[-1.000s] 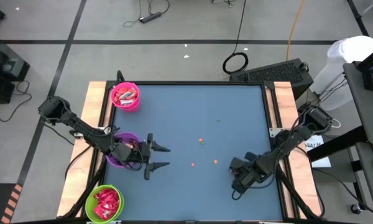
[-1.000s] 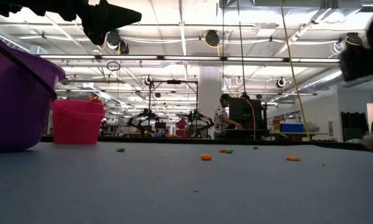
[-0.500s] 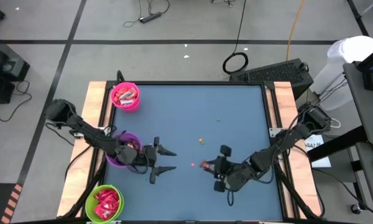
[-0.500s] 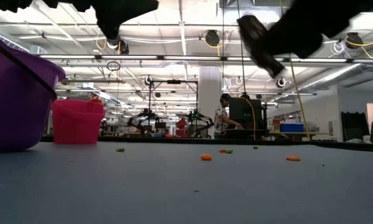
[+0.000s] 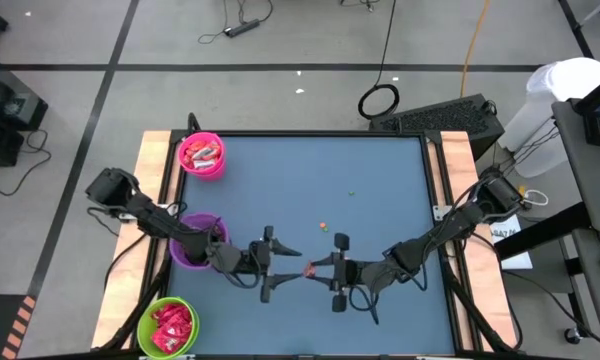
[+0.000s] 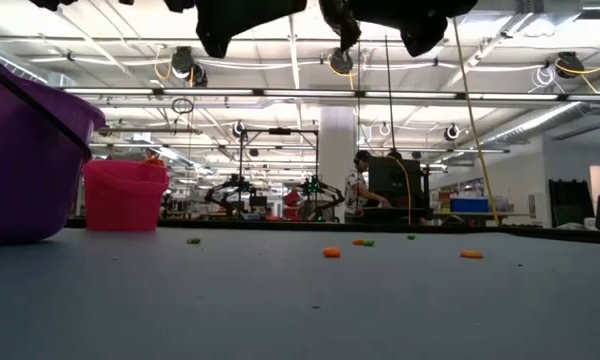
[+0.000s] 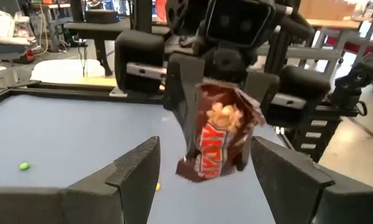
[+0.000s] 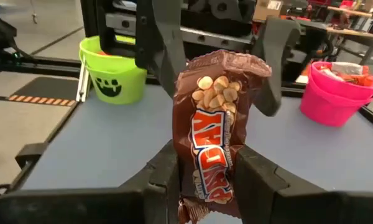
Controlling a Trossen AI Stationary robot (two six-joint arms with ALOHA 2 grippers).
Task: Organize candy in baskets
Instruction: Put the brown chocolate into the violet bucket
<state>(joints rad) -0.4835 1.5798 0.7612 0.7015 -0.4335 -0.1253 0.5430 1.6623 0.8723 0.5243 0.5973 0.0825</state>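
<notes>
A brown candy [image 8: 214,124] with red letters and pictured peanuts is up above the middle of the blue table [image 5: 380,170], with my right gripper [image 5: 318,268] shut on it. My left gripper [image 5: 292,266] faces it from the left, open. Its fingers [image 7: 140,165] stand on either side of the candy [image 7: 214,134], apart from it. The pink basket [image 5: 201,154], the purple basket [image 5: 193,242] and the green basket [image 5: 167,326] stand along the table's left edge with candy inside. The left arm partly covers the purple one. My right gripper pinches the candy's lower end [image 8: 202,183] between its two fingers. The fingers come about level from the table's right side. The candy stands roughly upright above them, its crimped top end [image 8: 227,59] free, lifted clear of the table.
Tiny orange specks [image 5: 323,226] and a green speck [image 5: 352,194] lie loose on the table's middle. Wooden rails [image 5: 450,170] run along the left and right sides. In the low view a person [image 6: 358,185] stands far behind the table.
My right gripper has risen from the table's near right part, tipped from pointing down to about level, and gone toward the left edge with the candy. My left gripper has gone toward the right edge, staying open. The two now face each other at mid-table.
</notes>
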